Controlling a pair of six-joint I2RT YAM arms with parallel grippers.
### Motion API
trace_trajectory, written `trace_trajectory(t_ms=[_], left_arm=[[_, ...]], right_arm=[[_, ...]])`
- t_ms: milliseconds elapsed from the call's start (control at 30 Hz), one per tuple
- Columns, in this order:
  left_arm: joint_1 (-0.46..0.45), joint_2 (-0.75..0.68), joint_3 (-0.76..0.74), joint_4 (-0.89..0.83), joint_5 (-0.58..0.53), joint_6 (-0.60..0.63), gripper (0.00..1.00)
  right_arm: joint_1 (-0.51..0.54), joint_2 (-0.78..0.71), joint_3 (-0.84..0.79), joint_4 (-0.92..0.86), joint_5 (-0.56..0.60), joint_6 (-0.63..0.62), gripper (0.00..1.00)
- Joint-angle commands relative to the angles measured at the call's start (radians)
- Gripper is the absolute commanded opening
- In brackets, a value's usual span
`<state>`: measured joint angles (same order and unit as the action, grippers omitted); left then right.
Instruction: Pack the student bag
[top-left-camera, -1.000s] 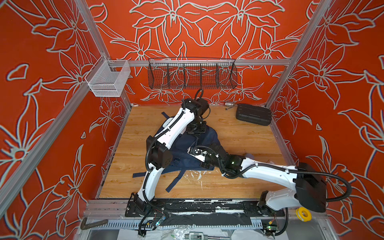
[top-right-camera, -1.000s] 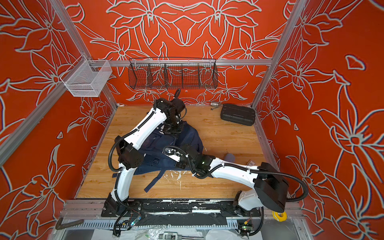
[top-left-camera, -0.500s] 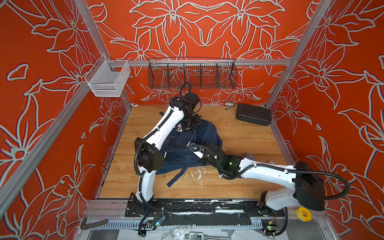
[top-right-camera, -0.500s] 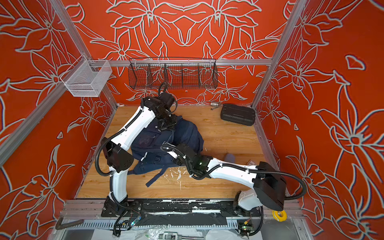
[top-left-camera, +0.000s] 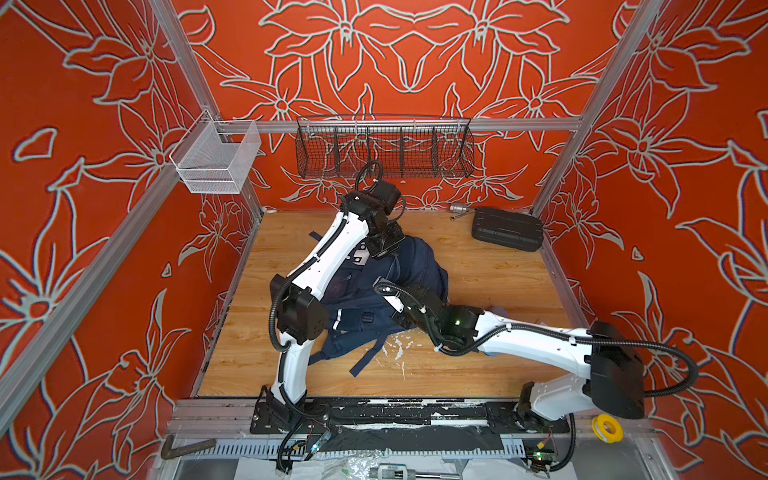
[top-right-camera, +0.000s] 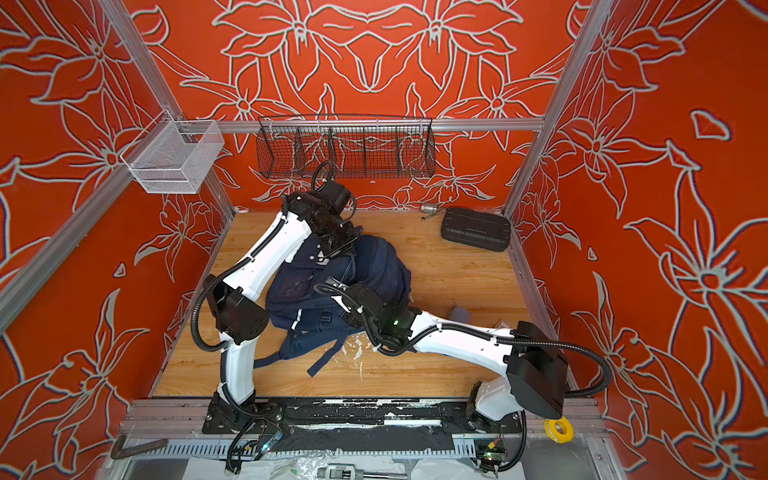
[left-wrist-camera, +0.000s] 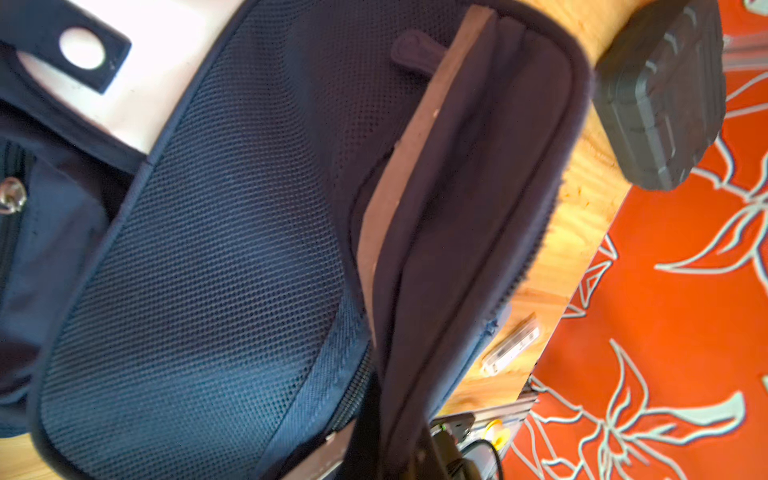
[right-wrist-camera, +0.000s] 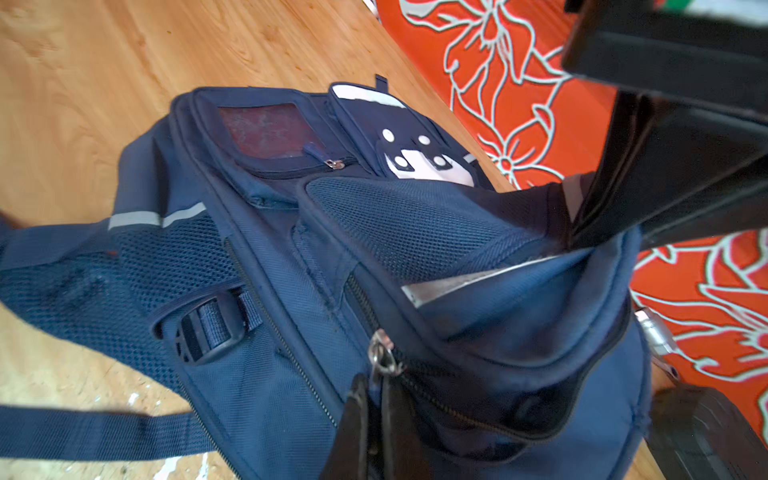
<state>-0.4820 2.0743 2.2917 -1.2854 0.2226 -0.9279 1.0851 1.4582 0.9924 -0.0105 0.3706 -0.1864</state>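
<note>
Wooden table (top-left-camera: 478, 270), red flowered walls. Student bag (top-left-camera: 415, 266) lies mid-table, straps (top-left-camera: 365, 361) running out toward the front edge. Left arm (top-left-camera: 332, 253) crosses over the bag's left half and hides much of it. Right arm (top-left-camera: 519, 336) reaches in low from the right, covering the bag's near-right corner and part of a grey thing (top-left-camera: 496, 311), can't tell what.

Black wire basket (top-left-camera: 384, 149) on the back wall, white mesh basket (top-left-camera: 216, 162) on the left rail. Black ribbed case (top-left-camera: 507, 228) at back right, apart from the bag, with a small metal piece (top-left-camera: 457, 208) just beside it. Yellow tape roll (top-left-camera: 606, 428) off the table, front right.

Left gripper (top-left-camera: 383, 252) clamped on the rim of the bag's open pocket at its far end. Right gripper (right-wrist-camera: 374, 386) pinched together on the zip pull (right-wrist-camera: 380, 351).
</note>
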Motion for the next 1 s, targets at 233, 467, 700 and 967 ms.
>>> trace_trajectory(t_ms=[233,467,700,967], left_arm=[[-0.013,0.014,0.097,0.32,0.002,-0.089,0.0],[-0.019,-0.033,0.068,0.335,0.03,-0.092,0.0],[-0.018,-0.035,0.086,0.307,0.039,-0.029,0.0],[0.015,-0.122,-0.06,0.273,0.156,0.212,0.0]], right_arm=[[0.087,0.098,0.038,0.129,-0.136,0.009,0.0],[0.028,0.12,-0.001,0.202,-0.282,-0.006,0.0],[0.027,0.135,0.052,0.124,-0.273,-0.013,0.0],[-0.029,-0.084,-0.027,0.035,-0.359,0.036,0.56]])
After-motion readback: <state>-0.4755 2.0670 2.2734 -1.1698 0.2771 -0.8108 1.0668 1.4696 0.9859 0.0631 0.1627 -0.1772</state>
